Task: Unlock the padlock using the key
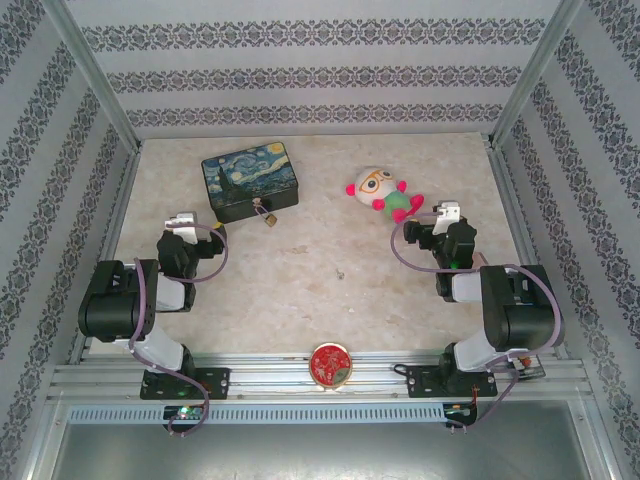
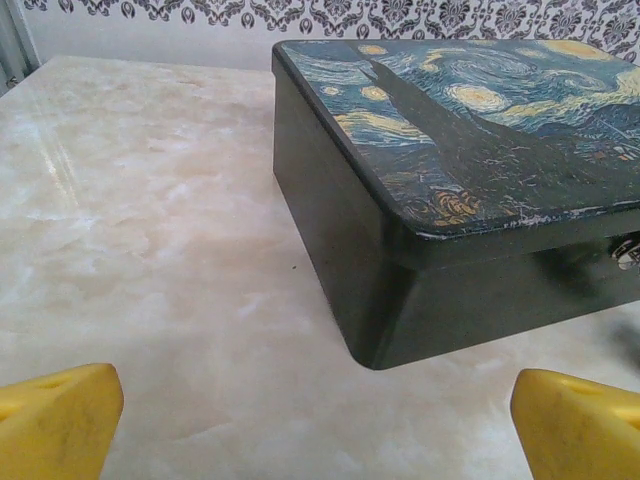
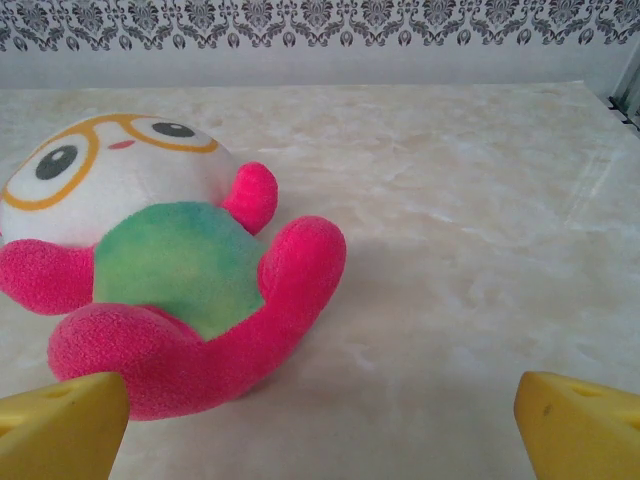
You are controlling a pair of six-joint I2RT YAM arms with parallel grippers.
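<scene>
Marble-look table [image 1: 330, 280] carries a starry-night tin box [image 1: 250, 183]. Plush toy [image 1: 385, 193] lies well right of the box. Left gripper [image 2: 318, 425] faces the box's near-left corner, fingers spread wide, holding nothing. Right gripper [image 3: 320, 425], farther right of the box, is likewise spread and empty. Padlock [image 1: 266, 213] sits against the box's front face.

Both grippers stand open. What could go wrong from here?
The padlock is tiny against the box front, so the left gripper may shove the box instead of reaching it. The plush lies right before the right gripper and could get knocked.
</scene>
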